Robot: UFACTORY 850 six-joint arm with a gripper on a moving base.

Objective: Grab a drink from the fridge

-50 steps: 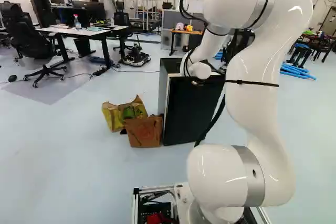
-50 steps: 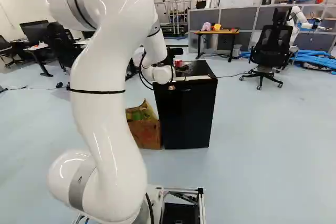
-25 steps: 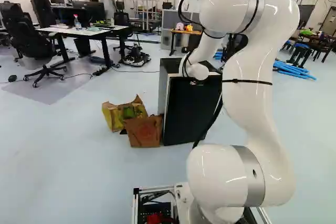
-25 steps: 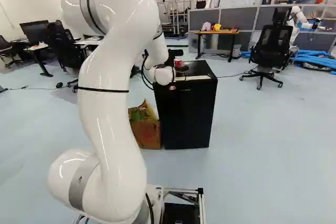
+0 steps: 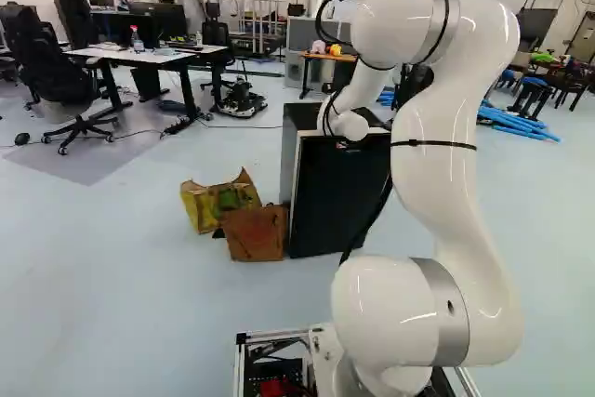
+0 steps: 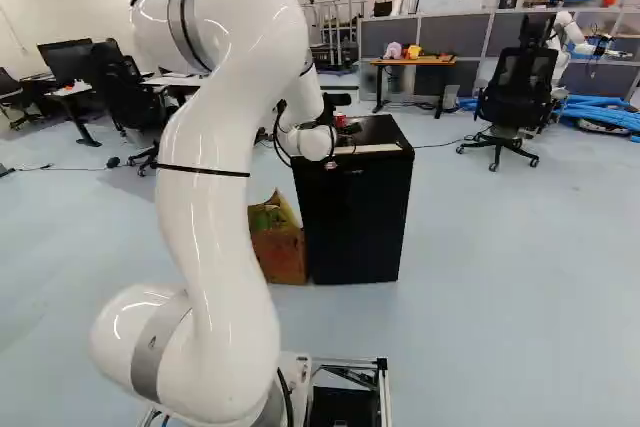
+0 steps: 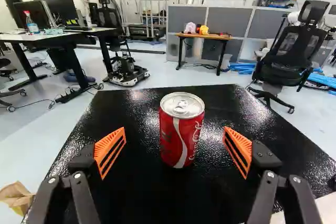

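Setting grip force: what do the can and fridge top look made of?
Soda can: metal, likely aluminium; glossy red print, bare silvery lid with pull tab.
Fridge top: glossy black, finely textured, judging by its speckled glints; painted metal or plastic, can't tell.

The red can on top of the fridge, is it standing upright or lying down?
Upright: the can stands on the fridge top, its silver lid facing up.

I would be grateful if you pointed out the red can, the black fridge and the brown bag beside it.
Red can (image 7: 181, 139): wrist view, on its side.
Black fridge (image 6: 355, 222): right base view, on its front.
Brown bag (image 5: 255, 235): left base view, on its front face.
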